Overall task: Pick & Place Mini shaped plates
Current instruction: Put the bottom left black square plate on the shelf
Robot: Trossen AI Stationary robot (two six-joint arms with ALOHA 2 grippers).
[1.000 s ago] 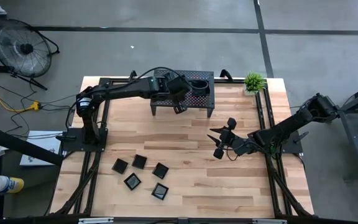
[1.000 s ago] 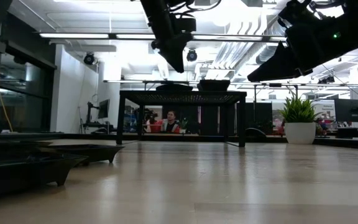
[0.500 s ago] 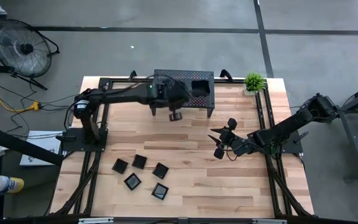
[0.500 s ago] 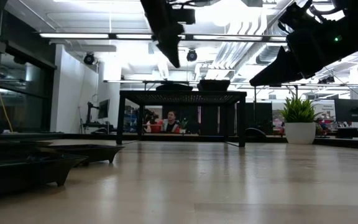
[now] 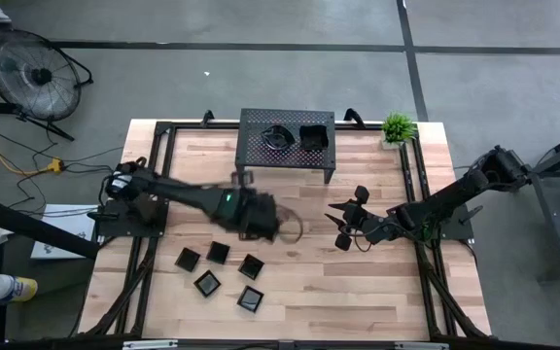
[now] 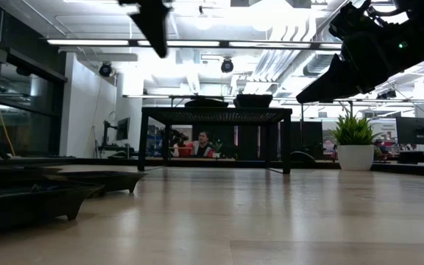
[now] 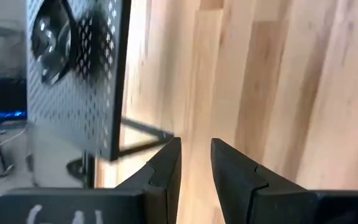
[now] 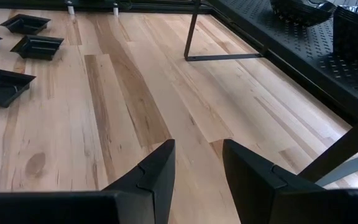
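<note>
text: none legible | labels: none | brands: none | numbers: none | signs: none

Grey floor (image 5: 261,68) with a fan (image 5: 32,73) (bright ceiling lights (image 6: 197,42)).

Rack (image 5: 287,144) at 12 o'clock on the worktop (image 5: 358,282), two plates (image 5: 299,136) on top. Potted plant (image 5: 397,126) at 1 o'clock. Five plates (image 5: 220,270) clustered at 7 o'clock. Left gripper (image 5: 282,227) over centre, just above the cluster; right gripper (image 5: 343,216) at 3 o'clock.

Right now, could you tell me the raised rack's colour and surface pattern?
Black perforated metal rack, clearest in the high view.
</note>
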